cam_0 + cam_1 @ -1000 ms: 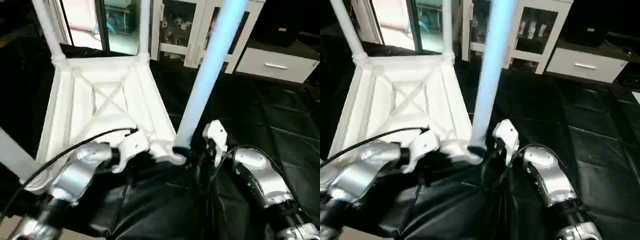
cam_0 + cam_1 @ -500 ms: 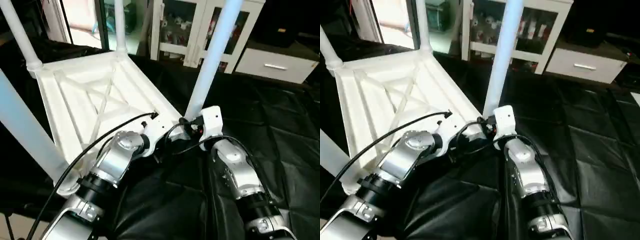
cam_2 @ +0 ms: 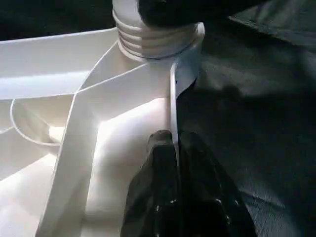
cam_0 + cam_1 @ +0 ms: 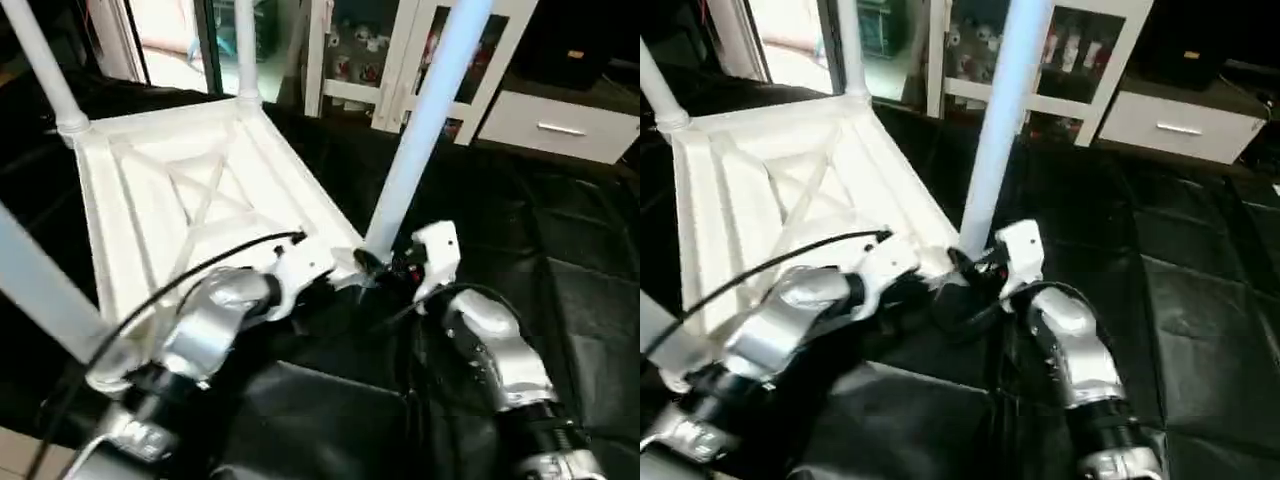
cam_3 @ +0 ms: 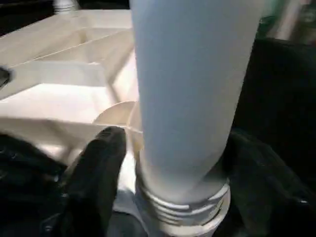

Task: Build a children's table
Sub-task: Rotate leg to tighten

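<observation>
Left gripper [image 3: 174,148] fingers clamped on top [image 4: 150,190] rim at centre frame; right gripper [image 5: 163,163] fingers loosely around leg [image 4: 420,130] base.

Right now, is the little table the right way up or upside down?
Upside down. The table top shows its X-ribbed underside, and the legs point up from its corners.

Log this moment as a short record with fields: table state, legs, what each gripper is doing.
table top: upside down, X-ribbed underside up, on the black sheet
legs: four upright in corner sockets; near-right leg at its threaded base
left gripper: fingers pinched on the top's rim beside that socket
right gripper: fingers around the near-right leg's base
background: white cabinets
</observation>
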